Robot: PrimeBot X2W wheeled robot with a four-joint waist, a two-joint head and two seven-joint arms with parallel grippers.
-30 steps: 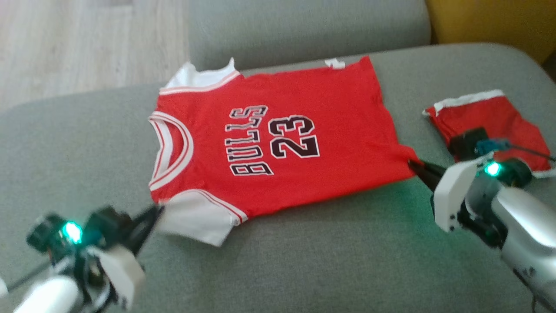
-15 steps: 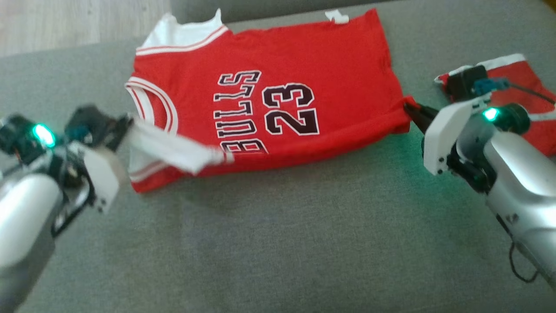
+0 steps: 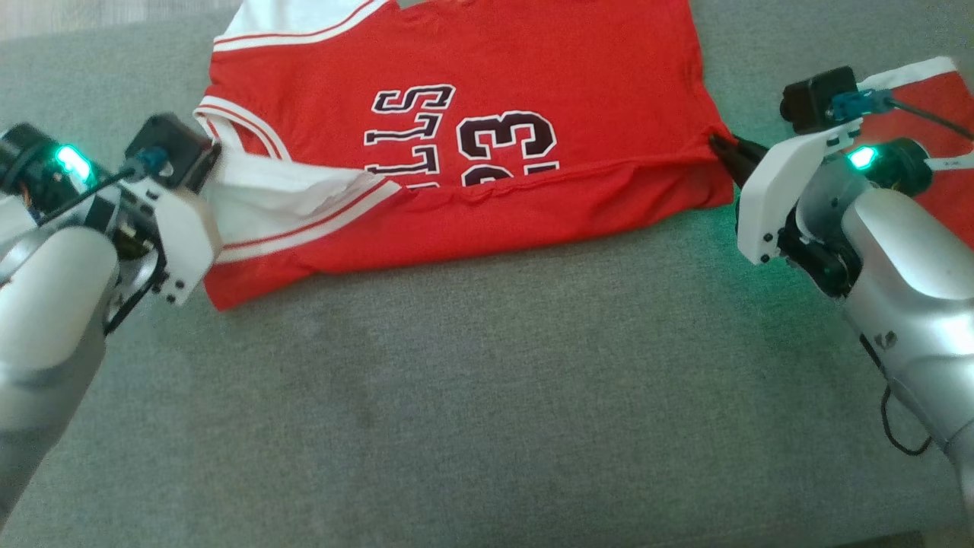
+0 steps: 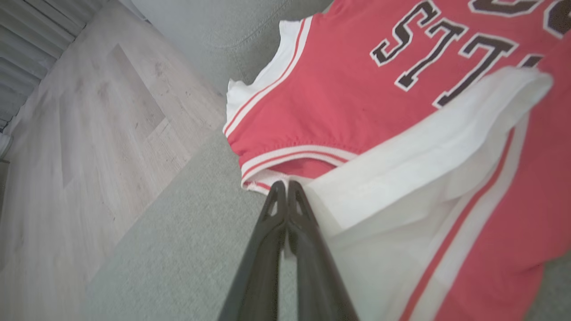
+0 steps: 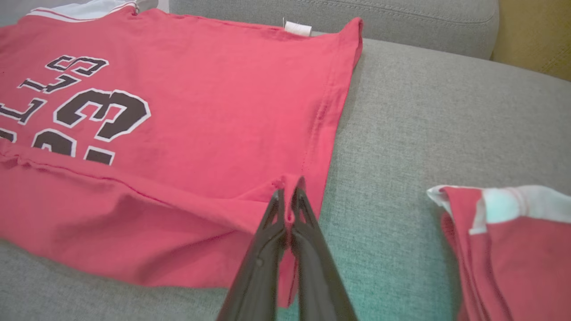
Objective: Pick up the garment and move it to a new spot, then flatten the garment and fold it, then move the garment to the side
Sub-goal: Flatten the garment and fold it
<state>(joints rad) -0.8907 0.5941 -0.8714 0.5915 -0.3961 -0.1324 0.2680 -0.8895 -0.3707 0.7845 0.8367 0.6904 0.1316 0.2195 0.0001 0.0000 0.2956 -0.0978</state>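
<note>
The garment (image 3: 487,99) is a red jersey with white sleeves and dark "BULLS 23" lettering, lying on a grey sofa seat. Its near long edge is lifted and folded over toward the far side, covering the lower part of the print. My left gripper (image 3: 217,164) is shut on the near white sleeve (image 4: 401,178), pinched at the fingertips (image 4: 285,189). My right gripper (image 3: 719,144) is shut on the near hem corner (image 5: 290,187) of the garment (image 5: 178,111).
A second red and white folded cloth (image 3: 936,99) lies to the right, behind my right wrist (image 5: 508,249). The grey sofa seat (image 3: 487,396) stretches wide in front. Wooden floor (image 4: 89,133) lies beyond the sofa's left end; a backrest (image 5: 357,18) runs behind.
Both grippers have carried the garment's near edge away from me, folding it over the lettering. The head camera has tipped down, so the whole scene sits higher in view.
</note>
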